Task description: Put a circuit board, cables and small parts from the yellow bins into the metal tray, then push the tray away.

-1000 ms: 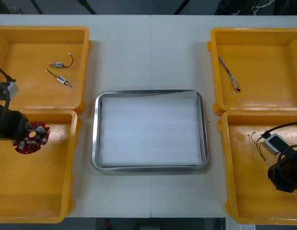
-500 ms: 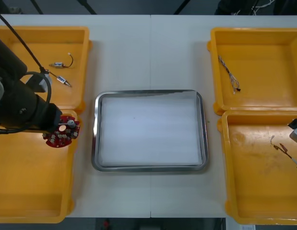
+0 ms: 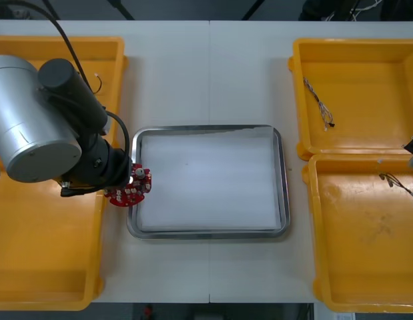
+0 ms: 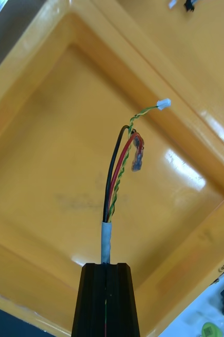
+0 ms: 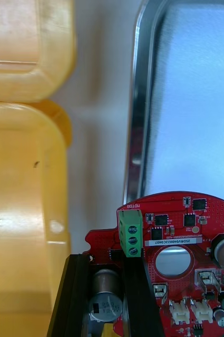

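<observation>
A round red circuit board [image 3: 129, 187] hangs over the left rim of the metal tray [image 3: 209, 130], which is white inside. My left gripper [image 5: 104, 261] holds the board at its edge, with a grey capacitor between the fingers [image 5: 74, 295]. The tray's rim [image 5: 135, 110] lies just beyond the board. My right gripper [image 4: 106, 266] is shut on a cable [image 4: 118, 168] of black, red and twisted yellow-green wires with a white plug at its tip. It holds the cable above the floor of the near right yellow bin [image 3: 366, 293]. In the front view the cable [image 3: 393, 180] trails in from the right edge.
The large silver left arm [image 3: 33, 120] covers much of the two left yellow bins [image 3: 59, 267]. A thin wire end [image 3: 98, 81] peeks out in the far left bin. The far right bin [image 3: 366, 67] holds a thin cable [image 3: 318, 101].
The left arm has carried the circuit board rightward from over the near left bin to the tray's left rim. The right gripper has lifted the cable and drawn back toward the right edge.
</observation>
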### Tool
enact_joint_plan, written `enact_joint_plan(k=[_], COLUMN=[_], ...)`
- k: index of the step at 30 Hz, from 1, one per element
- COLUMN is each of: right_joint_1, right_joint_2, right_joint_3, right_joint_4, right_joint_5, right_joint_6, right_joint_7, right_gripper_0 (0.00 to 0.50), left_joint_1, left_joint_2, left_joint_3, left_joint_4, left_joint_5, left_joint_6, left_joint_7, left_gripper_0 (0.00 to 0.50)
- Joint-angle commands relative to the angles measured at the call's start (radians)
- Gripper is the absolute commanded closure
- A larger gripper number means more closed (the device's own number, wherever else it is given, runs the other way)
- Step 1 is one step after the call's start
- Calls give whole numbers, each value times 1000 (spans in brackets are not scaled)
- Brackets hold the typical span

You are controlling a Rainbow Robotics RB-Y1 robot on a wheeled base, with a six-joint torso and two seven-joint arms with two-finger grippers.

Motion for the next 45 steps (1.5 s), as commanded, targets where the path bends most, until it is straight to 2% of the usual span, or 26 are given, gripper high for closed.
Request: enact_joint_plan(k=[1,8,12,18,24,25,26,27,28,29,40,45], right_joint_1=[-46,-97,-132,-165,-169,-169,-169,-169,-169,-168,-166,-166], right_joint_2=[-78,-152,-173,-192,-192,-192,-192,-192,-192,-192,-192,-192], right_joint_3=[-28,-19,-16,-8,-3,-3,-3,-3,-3,-3,-5,-5], right_joint_4=[-27,-1,51,70,68,68,68,68,68,68,68,68], right_joint_5=[-43,-109,-164,-193,-218,-218,-218,-219,-219,-219,-222,-224], right_joint_6=[6,6,6,6,6,6,6,6,6,6,6,6], right_joint_7=[-37,-54,-53,-40,-46,-48,-48,-49,-51,-53,-68,-72], right_gripper_0=[500,500,500,500,500,500,500,500,500,500,500,500], left_joint_1=[-58,-107,-113,-113,-113,-113,-113,-113,-113,-113,-113,-113], left_joint_2=[-51,-108,-112,-109,-103,-103,-103,-103,-103,-103,-103,-103], left_joint_3=[-69,-173,-218,-295,-304,-304,-305,-304,-304,-304,-295,-250], left_joint_4=[25,142,175,206,207,207,207,207,207,206,180,138], left_joint_5=[-32,-73,-84,-133,-123,-123,-123,-123,-123,-124,-126,-104], left_joint_6=[-51,-125,-182,-234,-237,-237,-240,-241,-243,-248,-254,-197], left_joint_7=[11,17,19,25,31,34,37,44,45,48,83,97], left_gripper_0=[500,500,500,500,497,451,331,172,39,0,0,0])
